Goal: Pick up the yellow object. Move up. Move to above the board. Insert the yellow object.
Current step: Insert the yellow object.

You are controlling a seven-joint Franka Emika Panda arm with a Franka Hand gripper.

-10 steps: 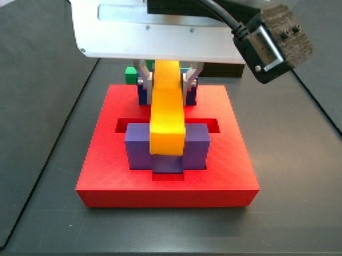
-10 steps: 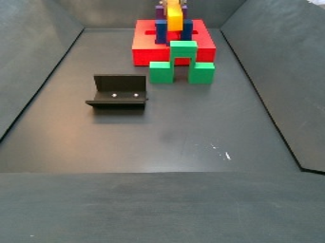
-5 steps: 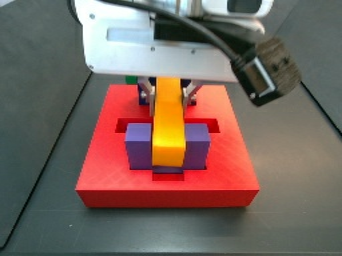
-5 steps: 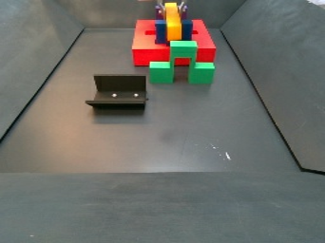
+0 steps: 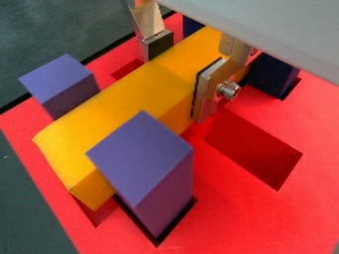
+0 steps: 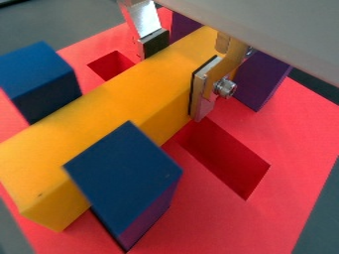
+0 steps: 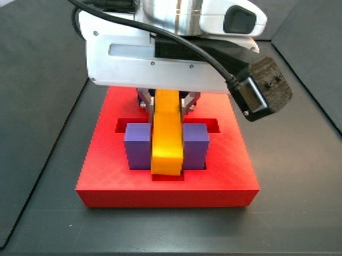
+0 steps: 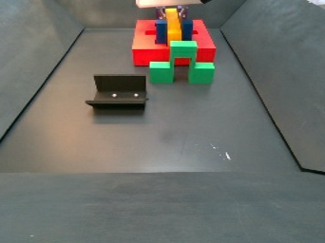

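Lowering: yellow bar [image 7: 166, 135] sits deeper than second ago, now level between purple blocks [image 7: 138, 146] on red board [image 7: 167, 185]. Gripper [image 5: 188, 67] jaws pinching bar's middle. Insertion nearly complete; release next.

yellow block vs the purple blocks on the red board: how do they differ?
The yellow block is one long bar; the purple blocks are short and flank it. The gripper clamps the yellow block, while the purple blocks stand free. Both sit on the red board.
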